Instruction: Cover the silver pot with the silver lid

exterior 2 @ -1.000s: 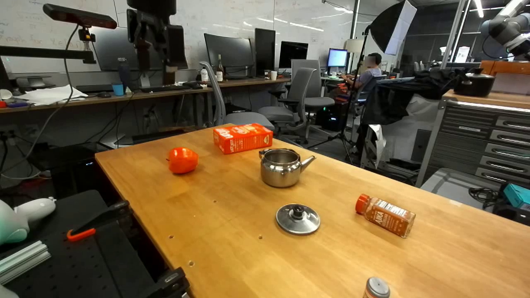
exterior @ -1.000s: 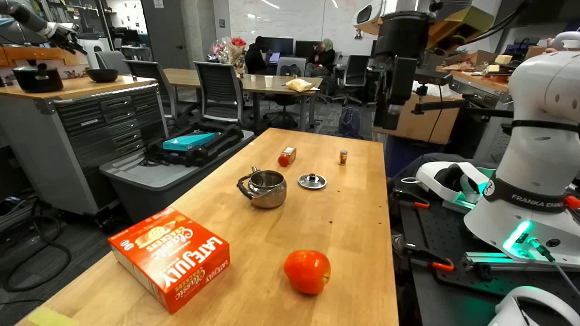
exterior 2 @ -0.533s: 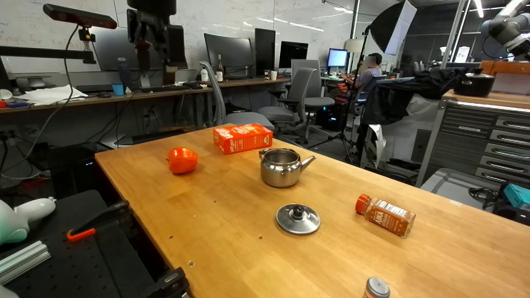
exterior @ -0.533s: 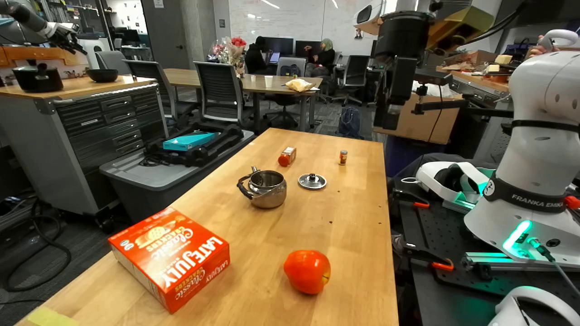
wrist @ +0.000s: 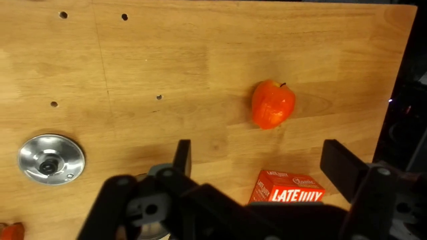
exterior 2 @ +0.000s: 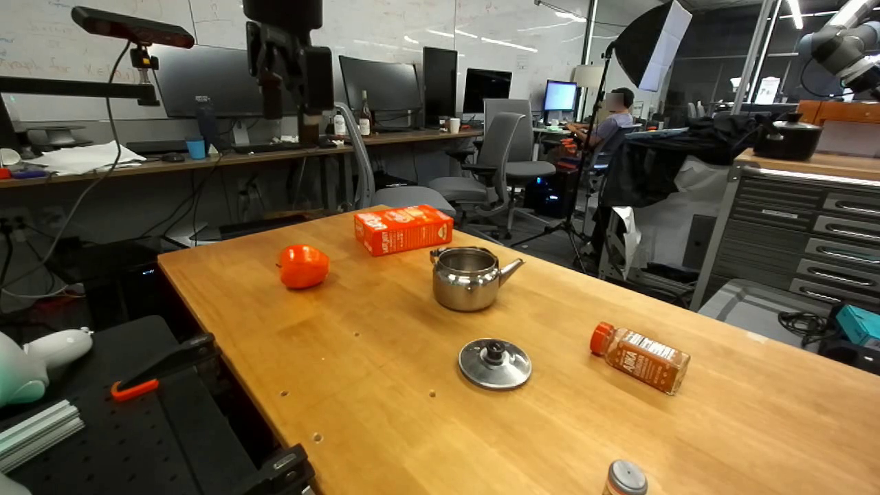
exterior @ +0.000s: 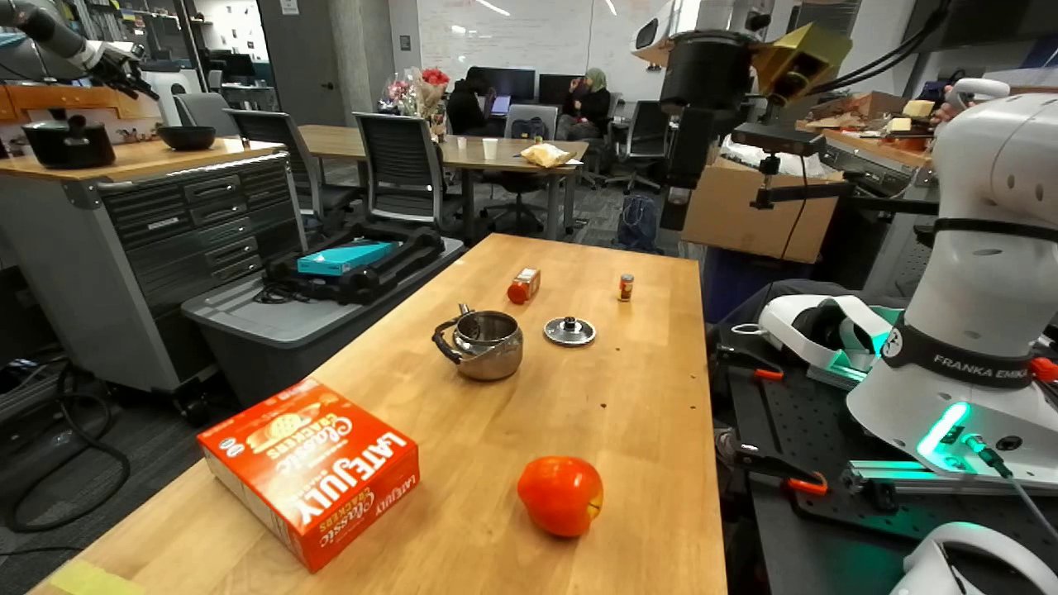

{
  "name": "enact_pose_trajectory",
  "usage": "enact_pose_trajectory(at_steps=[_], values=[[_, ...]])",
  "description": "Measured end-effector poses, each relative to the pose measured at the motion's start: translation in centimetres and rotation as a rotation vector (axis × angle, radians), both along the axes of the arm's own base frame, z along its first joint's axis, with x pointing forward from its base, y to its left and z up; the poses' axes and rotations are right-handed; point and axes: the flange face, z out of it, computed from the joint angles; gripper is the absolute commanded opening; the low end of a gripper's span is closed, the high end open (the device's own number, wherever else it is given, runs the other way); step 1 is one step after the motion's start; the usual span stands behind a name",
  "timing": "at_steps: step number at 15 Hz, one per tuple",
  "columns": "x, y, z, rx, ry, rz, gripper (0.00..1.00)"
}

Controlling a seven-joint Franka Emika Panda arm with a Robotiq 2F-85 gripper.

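Observation:
The silver pot is a shiny kettle-like pot with a spout and dark handle; it stands open and upright on the table in both exterior views (exterior: pixel 493 357) (exterior 2: pixel 466 286). In the wrist view the pot (wrist: pixel 152 230) is mostly hidden behind my left finger. The silver lid lies flat, dark knob up, apart from the pot in both exterior views (exterior: pixel 569 332) (exterior 2: pixel 505 371). The lid also shows at the left of the wrist view (wrist: pixel 68 156). My gripper (wrist: pixel 257 146) is open and empty, high above the table; it also shows in an exterior view (exterior 2: pixel 290 120).
A red apple-like fruit (exterior: pixel 562 496) and a red cracker box (exterior: pixel 310 463) lie near one table end. An orange-capped spice bottle (exterior 2: pixel 643 359) lies on its side beyond the lid. A small jar (exterior: pixel 626 287) stands near the table's edge. A camera on a bar (exterior: pixel 777 139) is close to the gripper.
My gripper has moved in the last half second: left in an exterior view, right and slightly down in an exterior view, level over the table. The pot, lid and other objects have not moved.

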Motion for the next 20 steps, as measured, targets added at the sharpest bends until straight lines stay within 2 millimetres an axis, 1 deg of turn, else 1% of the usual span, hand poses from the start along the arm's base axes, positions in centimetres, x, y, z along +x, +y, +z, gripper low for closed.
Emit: enact_pose_trajectory(at_steps=[8,13,20], values=[[3.8,-2.4,-1.9,-0.006,0.024,-0.156,1.00],[6.0,-3.8,-3.2,-0.018,0.070,-0.268,1.00],[8.0,-6.9,-3.8,-0.080,0.105,-0.428,1.00]])
